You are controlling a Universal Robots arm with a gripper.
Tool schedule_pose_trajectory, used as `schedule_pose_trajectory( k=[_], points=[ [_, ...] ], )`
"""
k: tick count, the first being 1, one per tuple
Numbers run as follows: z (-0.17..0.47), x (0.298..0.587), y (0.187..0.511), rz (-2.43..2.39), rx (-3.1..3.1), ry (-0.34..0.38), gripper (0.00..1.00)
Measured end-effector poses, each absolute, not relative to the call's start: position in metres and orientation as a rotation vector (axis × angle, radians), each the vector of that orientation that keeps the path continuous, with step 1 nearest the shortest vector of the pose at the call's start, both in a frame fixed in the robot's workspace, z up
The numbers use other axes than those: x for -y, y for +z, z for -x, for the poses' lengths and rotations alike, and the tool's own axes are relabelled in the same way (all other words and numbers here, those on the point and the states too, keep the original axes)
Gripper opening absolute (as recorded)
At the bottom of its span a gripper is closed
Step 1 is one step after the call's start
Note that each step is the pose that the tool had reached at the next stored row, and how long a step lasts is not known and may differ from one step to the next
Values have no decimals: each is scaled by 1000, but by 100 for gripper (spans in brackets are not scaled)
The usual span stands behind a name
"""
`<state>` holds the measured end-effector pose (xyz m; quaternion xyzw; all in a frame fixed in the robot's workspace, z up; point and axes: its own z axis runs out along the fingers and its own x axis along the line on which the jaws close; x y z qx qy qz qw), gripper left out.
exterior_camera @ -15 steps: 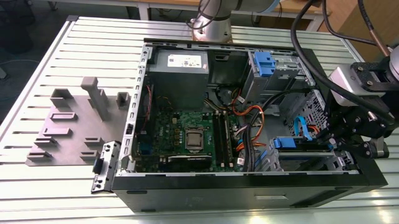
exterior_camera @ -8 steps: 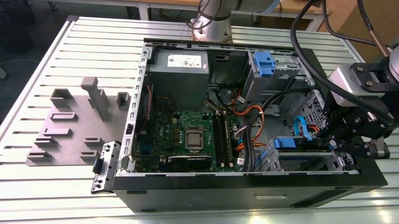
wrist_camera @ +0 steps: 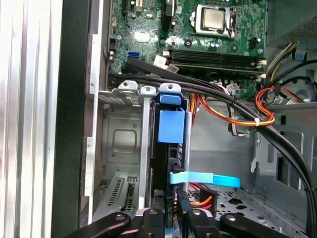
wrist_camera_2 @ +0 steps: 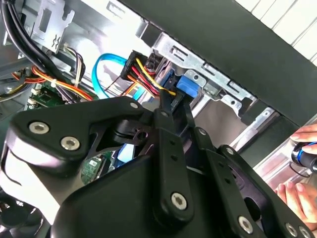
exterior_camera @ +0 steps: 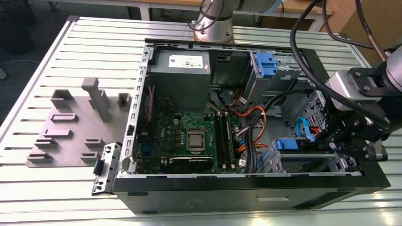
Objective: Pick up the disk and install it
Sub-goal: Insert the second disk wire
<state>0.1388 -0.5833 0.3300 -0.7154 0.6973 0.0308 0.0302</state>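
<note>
Disk (wrist_camera: 171, 124) already sitting edge-on in drive cage (wrist_camera: 124, 94), nearly seated. Gripper (wrist_camera: 171, 218) at its rear edge; finger state impossible to tell.

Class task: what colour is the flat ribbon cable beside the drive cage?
Light blue flat ribbon cable, clearest in the first wrist view.

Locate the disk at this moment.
The disk stands on edge in the drive cage at the exterior view's lower right corner of the computer case, beside the motherboard, with the claw right at it.
</note>
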Motion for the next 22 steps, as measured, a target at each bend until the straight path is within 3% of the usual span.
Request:
schedule_pose_trajectory(
  k=[22],
  points=[
    [-144, 583, 333, 2206, -2150, 96, 24]
  ],
)
